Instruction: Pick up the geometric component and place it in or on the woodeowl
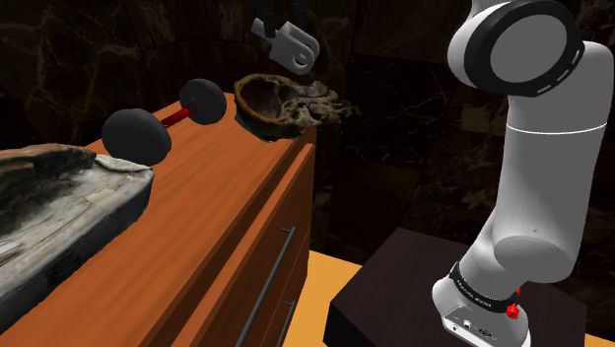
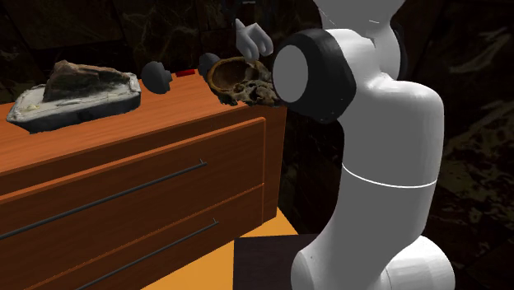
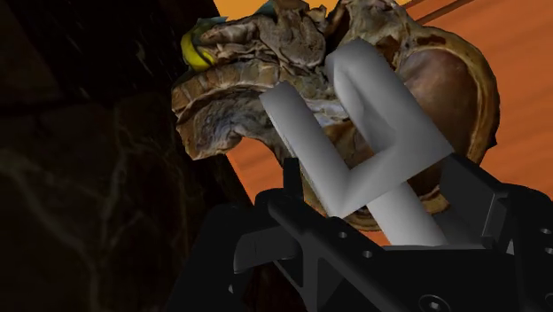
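Gripper [image 3: 381, 197] is closed on the geometric component [image 3: 372, 133], its two black fingers [image 3: 292, 191] clasping the part's stem from either side. The part is off the furniture entirely, carried in the air above the wooden bowl [image 1: 260, 99].

In the shoulder view the component [image 1: 296, 46] hangs beneath the gripper [image 1: 274, 26], over the bowl's far rim rather than its hollow. The wrist view looks along the fingers onto the bowl's [image 3: 454, 89] brown hollow directly beyond the part, so the bowl lies ahead of the gripper along its own pointing line, with clear air between part and bowl. The coming move looks like a short lowering and perhaps a slight shift toward the hollow's centre.

The component is plain pale grey and sharp-edged. Two flat arms spread in a V away from the gripper, and the shoulder view shows a rounded lug with a hole through it. Its long axis runs roughly along the fingers, toward the bowl.

The bowl sits at the corner of an orange-brown dresser [image 1: 197, 217]. A black dumbbell [image 1: 138, 136] lies beside the bowl on the same top.
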### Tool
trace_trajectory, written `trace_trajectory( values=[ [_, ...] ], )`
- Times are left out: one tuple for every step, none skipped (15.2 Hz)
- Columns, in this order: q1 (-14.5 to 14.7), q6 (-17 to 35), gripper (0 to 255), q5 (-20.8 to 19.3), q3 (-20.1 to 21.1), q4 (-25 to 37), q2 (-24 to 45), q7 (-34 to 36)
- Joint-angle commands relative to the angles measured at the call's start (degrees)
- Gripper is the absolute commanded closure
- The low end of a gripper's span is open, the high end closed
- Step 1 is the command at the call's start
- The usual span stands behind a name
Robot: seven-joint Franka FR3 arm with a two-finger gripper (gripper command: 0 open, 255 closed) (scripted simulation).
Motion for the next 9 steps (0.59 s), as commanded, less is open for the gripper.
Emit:
trace_trajectory(
  values=[
    [-0.8,0.9,255,0.1,-0.2,-1.1,-0.2,-0.8],
    [-2.2,3.3,255,1.2,0.0,-5.6,-2.3,-0.9],
    [-3.2,5.2,255,2.1,0.0,-9.2,-4.0,-1.2],
    [-4.0,6.9,255,2.7,0.0,-12.2,-5.5,-1.4],
    [-4.7,8.5,255,3.4,-0.1,-15.0,-6.7,-1.6],
    [-5.2,9.9,255,3.9,-0.2,-17.4,-7.8,-1.8],
    [-5.6,11.3,255,4.4,-0.3,-19.7,-8.9,-2.0],
    [-6.0,12.5,255,4.8,-0.5,-21.8,-9.8,-2.2],
    [-6.4,13.7,255,5.1,-0.6,-23.8,-10.6,-2.4]
  ],
)
